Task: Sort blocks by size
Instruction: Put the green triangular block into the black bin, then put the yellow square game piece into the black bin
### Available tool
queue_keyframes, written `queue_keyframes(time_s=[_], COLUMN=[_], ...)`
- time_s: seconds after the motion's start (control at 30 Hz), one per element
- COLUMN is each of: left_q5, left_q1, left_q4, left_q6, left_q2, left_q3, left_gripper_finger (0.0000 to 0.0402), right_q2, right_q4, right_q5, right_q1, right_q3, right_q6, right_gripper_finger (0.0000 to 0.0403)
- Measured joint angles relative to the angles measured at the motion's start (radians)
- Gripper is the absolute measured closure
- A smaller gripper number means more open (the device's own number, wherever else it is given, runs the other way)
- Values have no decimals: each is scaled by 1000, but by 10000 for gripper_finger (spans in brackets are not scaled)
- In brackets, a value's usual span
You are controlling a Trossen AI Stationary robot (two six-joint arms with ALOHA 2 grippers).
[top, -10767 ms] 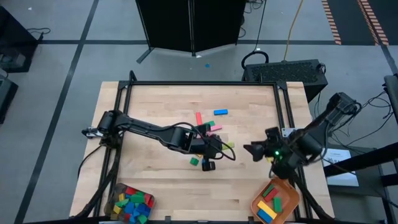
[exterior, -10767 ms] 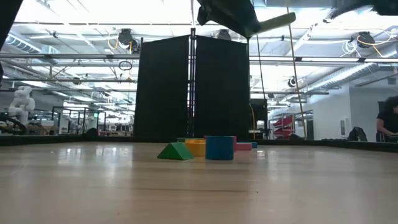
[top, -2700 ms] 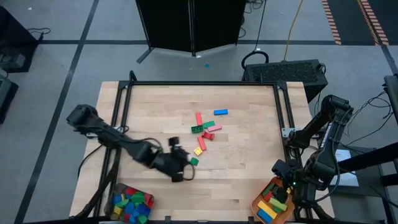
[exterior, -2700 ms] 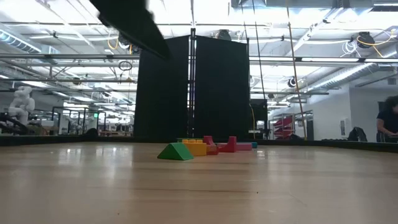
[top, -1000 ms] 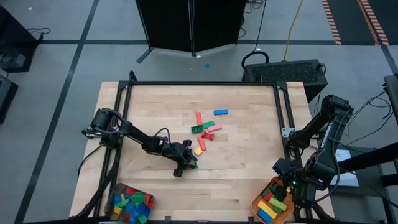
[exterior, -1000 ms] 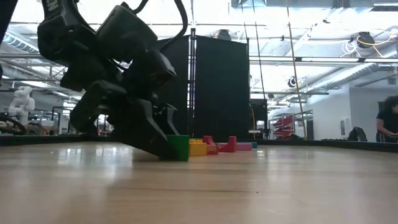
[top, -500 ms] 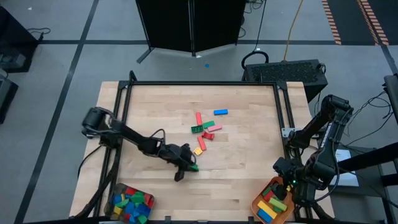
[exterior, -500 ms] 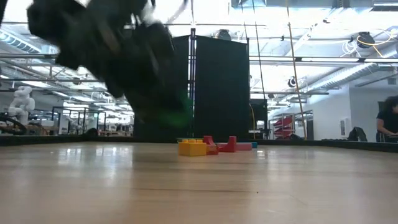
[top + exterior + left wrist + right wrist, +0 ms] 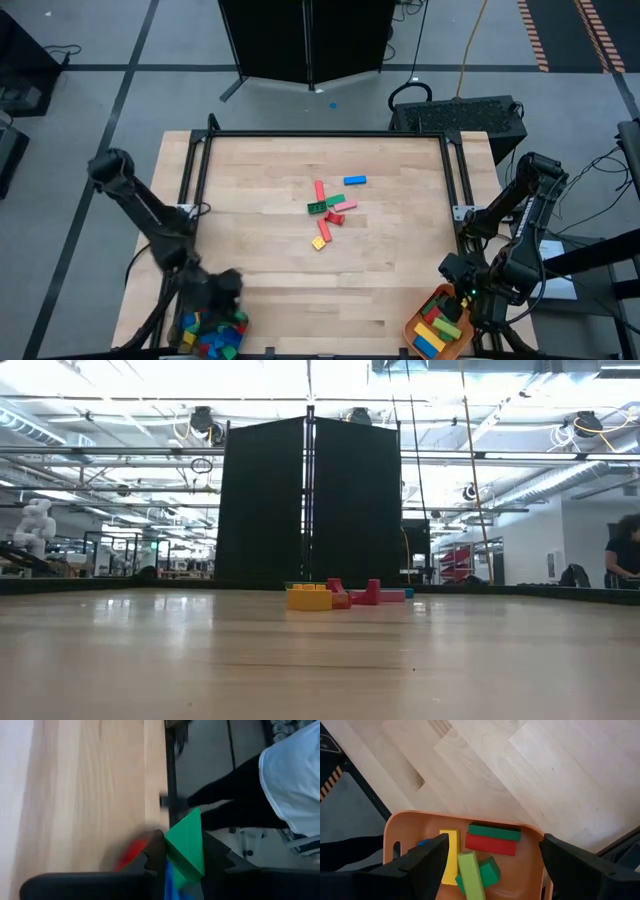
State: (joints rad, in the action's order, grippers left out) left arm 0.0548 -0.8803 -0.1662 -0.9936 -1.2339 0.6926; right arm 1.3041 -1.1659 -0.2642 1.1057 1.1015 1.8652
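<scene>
My left hand (image 9: 184, 862), clenched on a green wedge block (image 9: 187, 842), hangs over the grey container (image 9: 190, 322) at the worktop's (image 9: 260, 190) near-left corner. My right hand (image 9: 490, 857), fingers spread and empty, waits above the orange tray (image 9: 410, 827). Remaining blocks (image 9: 327, 208) lie mid-worktop.

No legible text, labels or signs, apart from the brand name TROSSEN along my right arm.
</scene>
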Motion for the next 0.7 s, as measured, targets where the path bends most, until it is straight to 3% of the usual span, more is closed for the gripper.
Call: queue_keyframes(time_s=[0.17,0.3,0.53,0.7], left_q5=[35,36,-27,-45], left_q1=[-153,-196,-186,-163], left_q4=[-163,-174,-173,-155], left_q6=[-206,-232,-259,-322], left_q2=[25,21,21,21], left_q3=[0,0,0,0], left_gripper_finger=[336,332,189,133], right_q2=[0,0,0,0], right_q4=[-2,-3,8,10], right_q5=[-1,-1,-1,-2], right_q1=[0,0,0,0], right_q3=[0,0,0,0], right_q6=[0,0,6,6], right_gripper_finger=[99,99,99,99])
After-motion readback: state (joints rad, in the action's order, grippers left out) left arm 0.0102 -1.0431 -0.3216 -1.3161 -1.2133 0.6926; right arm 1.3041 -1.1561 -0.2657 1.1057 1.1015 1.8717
